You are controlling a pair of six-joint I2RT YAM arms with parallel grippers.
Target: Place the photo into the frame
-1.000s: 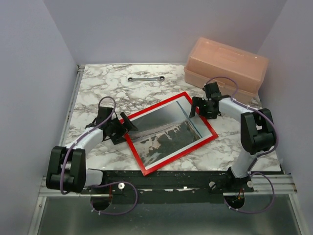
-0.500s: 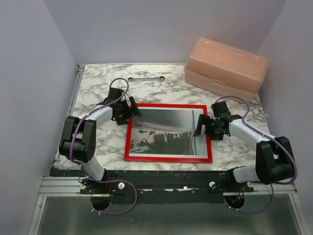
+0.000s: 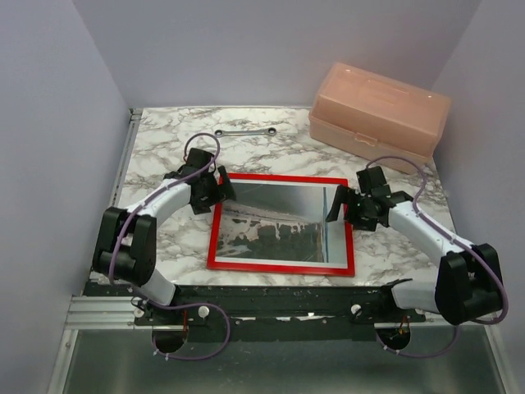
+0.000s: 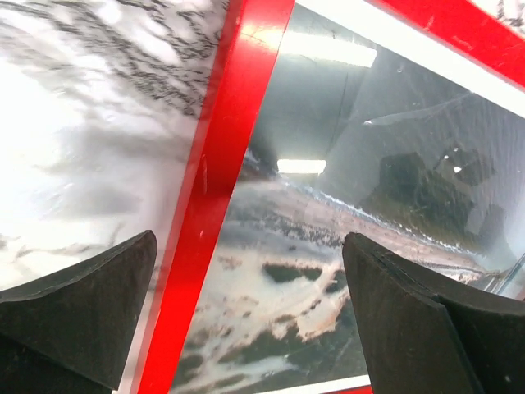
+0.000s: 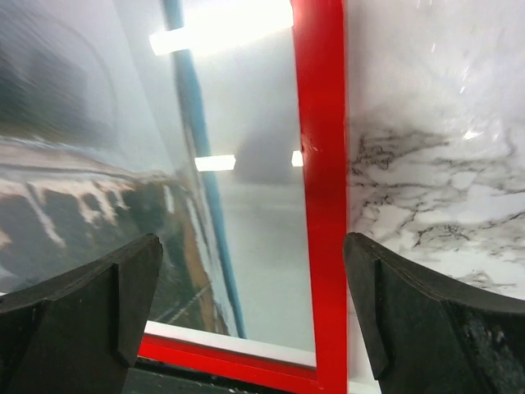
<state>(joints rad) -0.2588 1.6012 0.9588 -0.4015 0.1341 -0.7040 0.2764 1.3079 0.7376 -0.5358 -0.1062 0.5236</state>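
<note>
The red frame (image 3: pixel 279 267) lies flat and face up on the marble table, its sides square to the table edges. Inside it shows the photo (image 3: pixel 275 226), grey-green with a white edge and a thin blue line (image 5: pixel 197 164) near the right side. Ceiling lights reflect off its glossy surface. My left gripper (image 3: pixel 215 187) hovers open over the frame's upper left corner, its fingers straddling the red left rail (image 4: pixel 213 189) and the photo (image 4: pixel 328 246). My right gripper (image 3: pixel 343 205) hangs open over the right rail (image 5: pixel 321 164). Nothing sits between either pair of fingers.
A pink plastic box (image 3: pixel 379 115) stands at the back right corner. A metal wrench (image 3: pixel 244 131) lies at the back, beyond the frame. Grey walls close in the marble table (image 3: pixel 156 156) on three sides. A black rail runs along the near edge.
The frame has turned from a diagonal lie to square with the table. My left gripper swung back toward its upper left corner; my right gripper moved clearly toward the near edge with the right rail.
</note>
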